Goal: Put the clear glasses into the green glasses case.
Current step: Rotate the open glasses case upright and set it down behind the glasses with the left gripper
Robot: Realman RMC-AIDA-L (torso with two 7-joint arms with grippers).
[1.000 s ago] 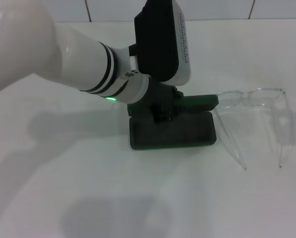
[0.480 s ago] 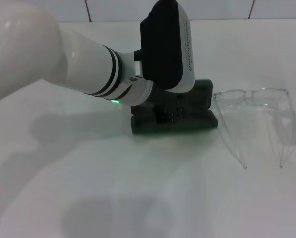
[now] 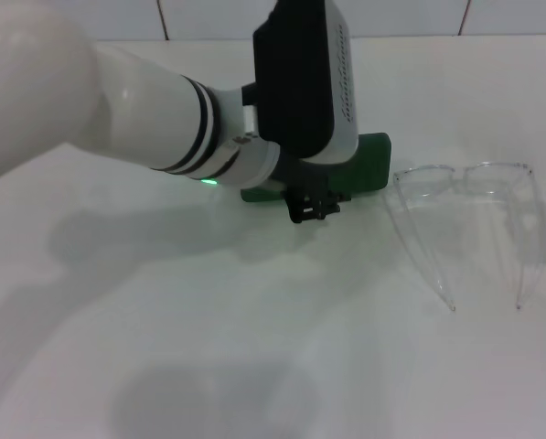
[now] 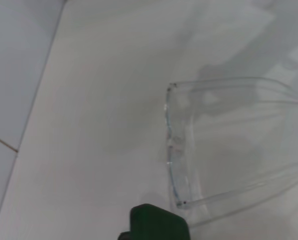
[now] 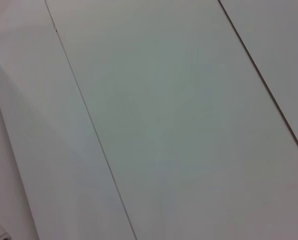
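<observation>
My left gripper (image 3: 314, 208) sits low over the green glasses case (image 3: 369, 165), right at its near edge — I cannot tell if it is wide or pinched. The case lies on the white table (image 3: 254, 347), and the clear glasses (image 3: 465, 206) rest just beside it, arms pointing toward me. My right arm is out of sight.

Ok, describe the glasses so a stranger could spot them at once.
On the white table, look to the robot's right of the left arm's gripper and the green glasses case beneath it. The clear glasses lie there, arms unfolded: fully transparent, unlike the opaque dark green case.
</observation>
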